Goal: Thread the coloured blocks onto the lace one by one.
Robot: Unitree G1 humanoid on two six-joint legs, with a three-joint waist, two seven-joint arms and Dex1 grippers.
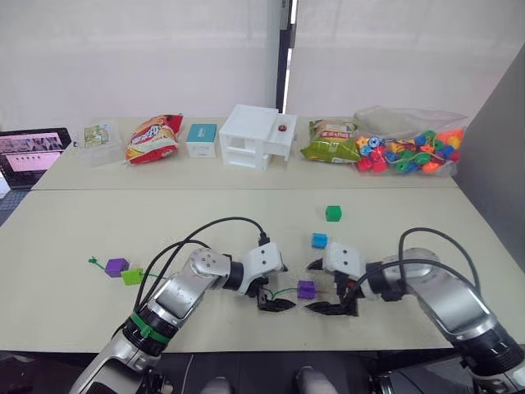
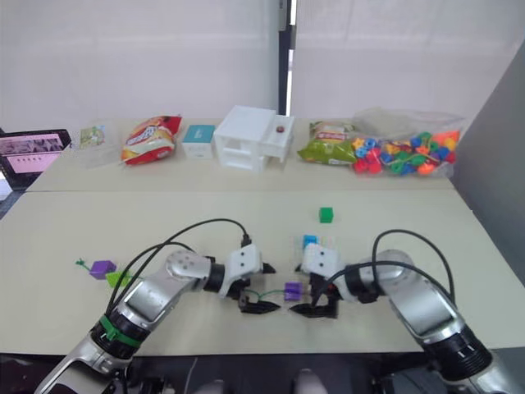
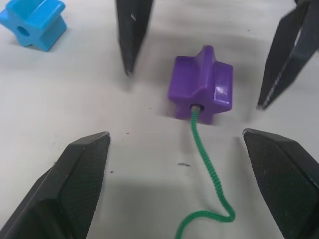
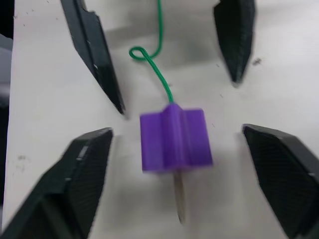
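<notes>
A purple block (image 1: pixel 306 288) lies on the table between my two grippers. The green lace (image 3: pixel 207 164) enters its hole, and the greyish tip (image 4: pixel 179 201) sticks out of the far side. My left gripper (image 1: pixel 275 294) stands open just left of the block, holding nothing. On the block's right, my right gripper (image 1: pixel 321 287) is open too, its fingers apart on either side of it. A blue block (image 1: pixel 319 240) and a dark green block (image 1: pixel 332 213) lie farther back. A second purple block (image 1: pixel 116 267) and a lime-green block (image 1: pixel 132 277) sit at the left by the lace's tail.
Along the back table stand a white box (image 1: pixel 254 135), a clear bag of multicoloured beads (image 1: pixel 410 148), snack bags (image 1: pixel 153 138), a small teal box (image 1: pixel 201 139) and a screen (image 1: pixel 33 152) at far left. Black cables arc over both arms.
</notes>
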